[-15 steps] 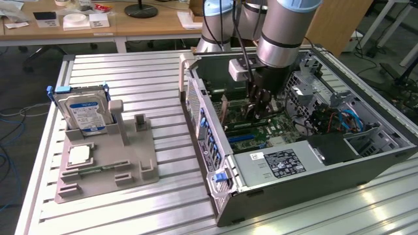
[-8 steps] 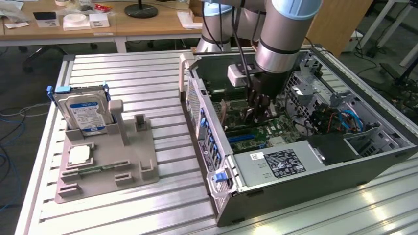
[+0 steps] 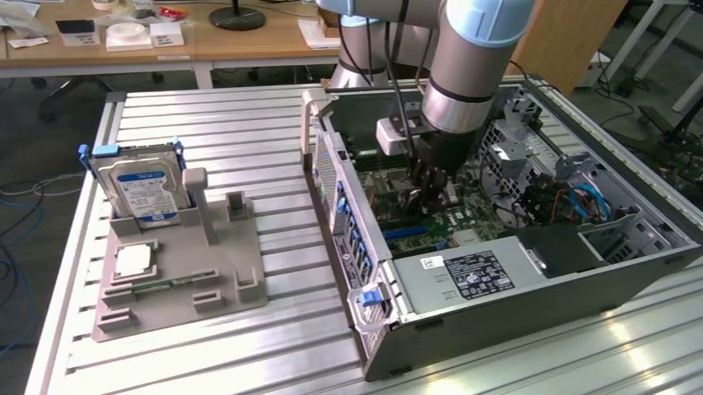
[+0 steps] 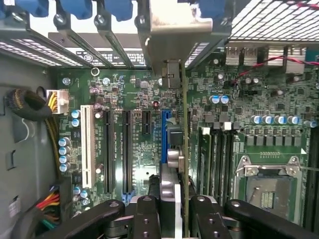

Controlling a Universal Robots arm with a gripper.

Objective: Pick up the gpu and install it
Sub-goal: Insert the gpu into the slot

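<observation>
Black gripper (image 4: 172, 211) fingers clamp the gpu (image 4: 175, 149) edge-on above the motherboard (image 4: 129, 144), over its blue slot (image 4: 163, 129), metal bracket toward the case's rear grille. From outside, the open computer case (image 3: 528, 280) holds the arm (image 3: 467, 74); a blue-labelled hard drive (image 3: 137, 189) stands in the grey holder (image 3: 209, 280) beside a processor chip (image 3: 134, 261). Printed labels are unreadable.

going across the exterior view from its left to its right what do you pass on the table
Hard drive upright in the grey holder → processor chip → open computer case, where the gripper holds the gpu over the motherboard.
</observation>
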